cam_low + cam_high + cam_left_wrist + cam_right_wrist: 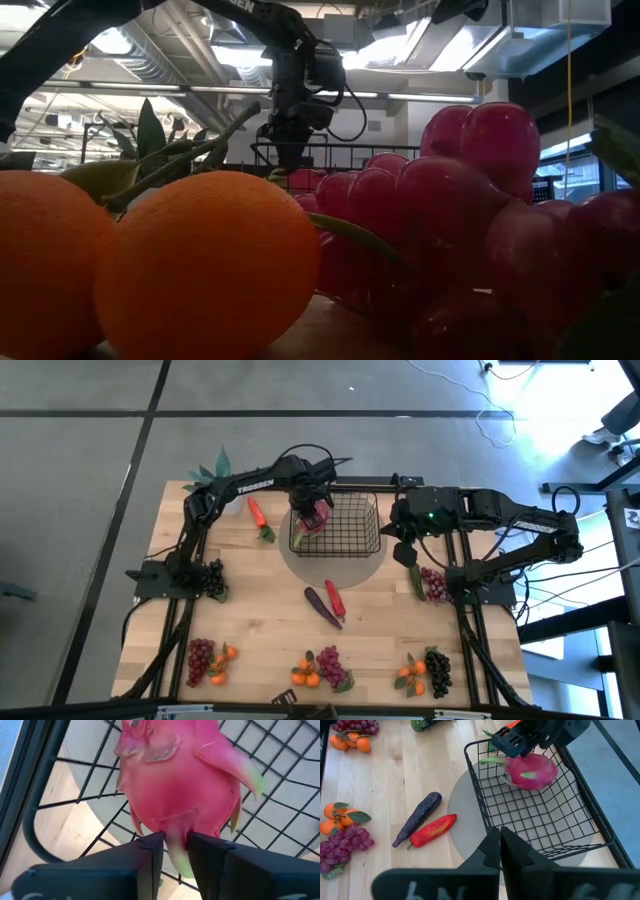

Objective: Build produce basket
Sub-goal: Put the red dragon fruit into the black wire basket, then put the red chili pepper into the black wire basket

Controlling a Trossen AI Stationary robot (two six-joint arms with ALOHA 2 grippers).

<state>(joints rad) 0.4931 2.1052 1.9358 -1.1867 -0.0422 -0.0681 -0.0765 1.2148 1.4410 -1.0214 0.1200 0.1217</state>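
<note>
Basket [338,525] sits mid-tabletop – the left tool [312,518] hangs inside its near-left corner, pinching the pink dragon fruit [530,770] by its stem end. Better to lower it to the mesh before letting go. The right tool [500,845] waits alongside, pressed together – fruit's underside is hidden.

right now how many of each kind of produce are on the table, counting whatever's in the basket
grape bunches: 5
orange clusters: 3
carrot: 1
red pepper: 1
eggplant: 1
pink fruit, held by the left gripper inside the basket: 1
cucumber: 1
total: 13
</note>
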